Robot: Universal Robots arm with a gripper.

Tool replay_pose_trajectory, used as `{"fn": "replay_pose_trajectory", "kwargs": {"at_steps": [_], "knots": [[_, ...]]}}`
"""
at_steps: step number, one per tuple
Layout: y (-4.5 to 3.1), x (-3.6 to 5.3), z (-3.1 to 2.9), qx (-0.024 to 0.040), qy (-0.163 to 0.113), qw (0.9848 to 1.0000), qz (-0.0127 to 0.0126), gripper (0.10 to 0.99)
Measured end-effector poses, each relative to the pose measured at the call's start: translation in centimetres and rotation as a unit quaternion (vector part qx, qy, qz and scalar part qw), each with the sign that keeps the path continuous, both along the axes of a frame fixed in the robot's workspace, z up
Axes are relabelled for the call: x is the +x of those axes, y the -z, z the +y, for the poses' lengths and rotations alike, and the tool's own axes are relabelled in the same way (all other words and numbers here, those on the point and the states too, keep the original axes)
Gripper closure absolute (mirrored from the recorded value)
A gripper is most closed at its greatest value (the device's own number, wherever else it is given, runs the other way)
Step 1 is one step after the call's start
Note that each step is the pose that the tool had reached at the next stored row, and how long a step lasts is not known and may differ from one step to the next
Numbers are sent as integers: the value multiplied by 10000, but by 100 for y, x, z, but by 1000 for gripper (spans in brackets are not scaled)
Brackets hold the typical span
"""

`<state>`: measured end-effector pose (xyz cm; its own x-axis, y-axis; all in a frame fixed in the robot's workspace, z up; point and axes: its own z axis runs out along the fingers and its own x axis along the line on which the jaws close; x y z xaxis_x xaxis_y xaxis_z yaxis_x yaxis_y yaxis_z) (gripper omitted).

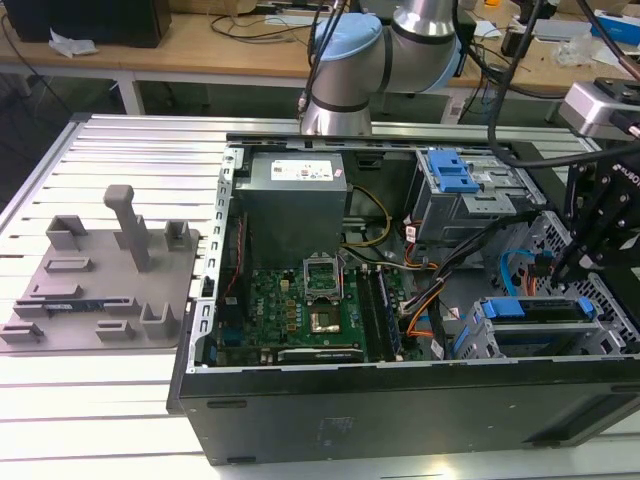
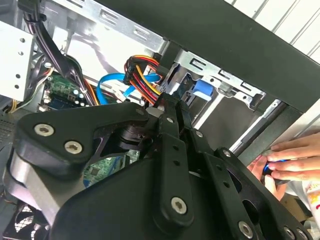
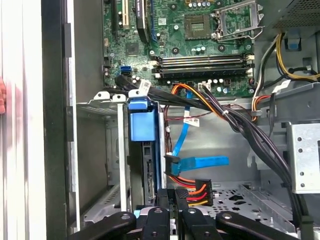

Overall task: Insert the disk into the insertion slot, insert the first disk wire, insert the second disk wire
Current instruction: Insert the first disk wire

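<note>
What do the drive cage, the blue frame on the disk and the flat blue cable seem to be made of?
Drive cage: bare grey sheet metal, going by thin folded edges and punched holes. Blue frame: likely moulded plastic, smooth, evenly coloured, slightly glossy. Flat blue cable: probably a flexible plastic sheath, since it curves freely.

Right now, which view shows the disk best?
The first wrist view: the disk sits edge-on in the insertion slot, blue frame and connector edge plain. The exterior view shows its blue frame from above; the second wrist view, a blue corner.
</note>
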<state>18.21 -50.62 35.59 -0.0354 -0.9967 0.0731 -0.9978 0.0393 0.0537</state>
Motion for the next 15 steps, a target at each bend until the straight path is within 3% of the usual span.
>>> {"fn": "replay_pose_trajectory", "kwargs": {"at_steps": [5, 15], "knots": [[13, -17, -50, 0, 0, 10000, 0, 922], [18, -19, -70, 2, 0, 10000, 0, 922]]}}
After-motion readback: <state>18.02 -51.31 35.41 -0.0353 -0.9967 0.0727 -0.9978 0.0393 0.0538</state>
